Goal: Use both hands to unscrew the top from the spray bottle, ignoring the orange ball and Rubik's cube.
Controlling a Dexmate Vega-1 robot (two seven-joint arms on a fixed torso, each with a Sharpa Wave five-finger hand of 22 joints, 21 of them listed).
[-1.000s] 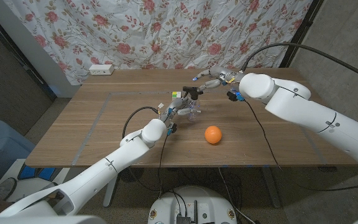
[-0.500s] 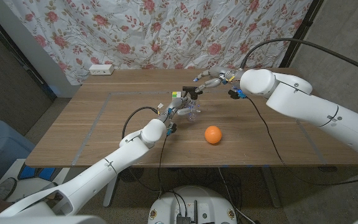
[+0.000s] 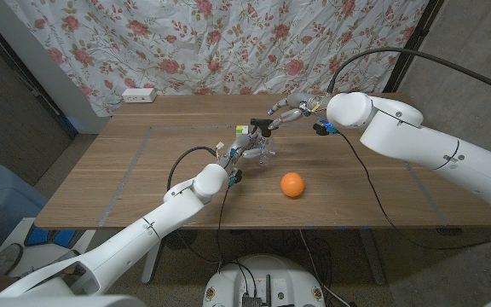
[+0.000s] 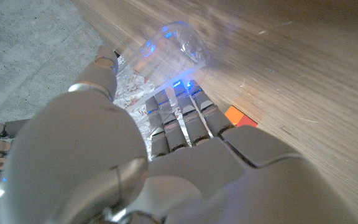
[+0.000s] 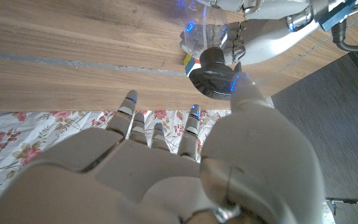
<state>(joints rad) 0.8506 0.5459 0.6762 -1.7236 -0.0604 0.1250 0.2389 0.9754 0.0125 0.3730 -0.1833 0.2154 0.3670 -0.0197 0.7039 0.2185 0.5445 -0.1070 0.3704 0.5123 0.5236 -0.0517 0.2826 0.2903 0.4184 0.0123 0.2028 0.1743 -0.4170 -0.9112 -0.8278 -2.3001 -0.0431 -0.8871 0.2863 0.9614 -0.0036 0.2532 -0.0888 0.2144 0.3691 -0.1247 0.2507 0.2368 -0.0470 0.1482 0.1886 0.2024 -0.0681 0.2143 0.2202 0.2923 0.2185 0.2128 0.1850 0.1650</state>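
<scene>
Spray bottle stands upright near the middle of the wooden table in the head view, its clear body gripped by the left hand. Its black top is touched by the right hand, reaching in from the right side. Rubik's cube sits just beside the bottle; the orange ball lies apart toward the near edge, with bare wood around it.

Left wrist view: the left hand's fingers wrap the transparent bottle, whose contents I cannot tell.

Right wrist view: the right hand's thumb presses the black top, its other fingers spread apart.
</scene>
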